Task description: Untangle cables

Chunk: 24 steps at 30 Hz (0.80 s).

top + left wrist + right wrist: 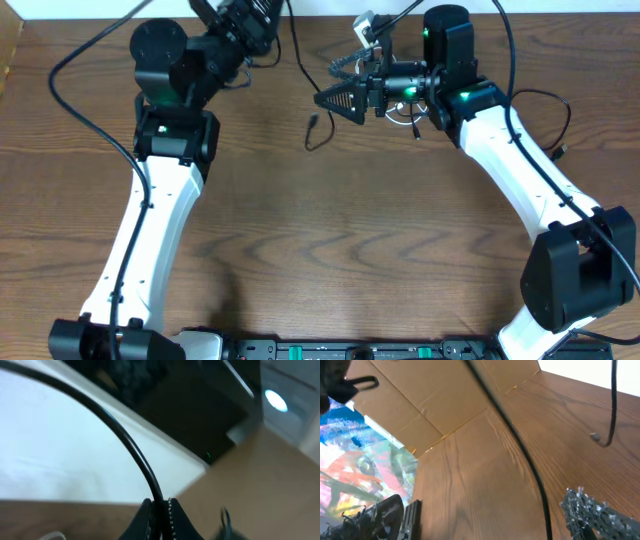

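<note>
My left gripper is at the back of the table, shut on a thin black cable; the left wrist view shows the cable pinched between the closed jaws. That cable runs toward my right gripper, which is open. In the right wrist view it passes between the wide-apart fingers, closer to the right finger and untouched. A second black cable's plug end hangs near the table. A bit of white cable shows under the right wrist.
Brown cardboard stands at the table's left edge. Thick black arm wires loop by each arm. The wooden table spreads toward the front. A black rail lines the front edge.
</note>
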Motion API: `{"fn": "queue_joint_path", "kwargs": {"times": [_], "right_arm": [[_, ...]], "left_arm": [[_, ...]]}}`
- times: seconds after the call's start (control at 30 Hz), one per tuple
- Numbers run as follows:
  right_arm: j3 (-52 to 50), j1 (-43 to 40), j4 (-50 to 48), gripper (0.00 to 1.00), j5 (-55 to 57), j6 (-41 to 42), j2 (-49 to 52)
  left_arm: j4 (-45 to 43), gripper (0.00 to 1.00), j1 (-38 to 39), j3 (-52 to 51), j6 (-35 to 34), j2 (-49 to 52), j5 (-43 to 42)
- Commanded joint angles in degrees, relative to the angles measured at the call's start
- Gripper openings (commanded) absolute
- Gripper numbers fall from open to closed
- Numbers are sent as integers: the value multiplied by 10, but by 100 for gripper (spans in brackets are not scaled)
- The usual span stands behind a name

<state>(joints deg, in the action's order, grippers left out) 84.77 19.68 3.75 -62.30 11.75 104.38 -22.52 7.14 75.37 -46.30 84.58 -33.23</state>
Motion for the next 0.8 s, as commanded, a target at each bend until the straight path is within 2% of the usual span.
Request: {"fn": "queue_joint_path", "kwargs": {"times": [0.0,0.13,0.27,0.43,0.77], "right_arm": [[0,-1,4,98,-32,4,-13],[0,-2,11,98,-35,2,-13],[0,-2,17,98,-45,2,-13],[0,-2,25,98,-45,2,-13],[0,-2,66,98,-44,-17,-13]], "left_arm": [[-7,8,-3,60,9,5,122],[0,8,-3,128,77,37,173],[57,7,-5,219,108,88,236],[116,7,-20,312,103,168,236],[85,7,-59,322,17,242,224]]}}
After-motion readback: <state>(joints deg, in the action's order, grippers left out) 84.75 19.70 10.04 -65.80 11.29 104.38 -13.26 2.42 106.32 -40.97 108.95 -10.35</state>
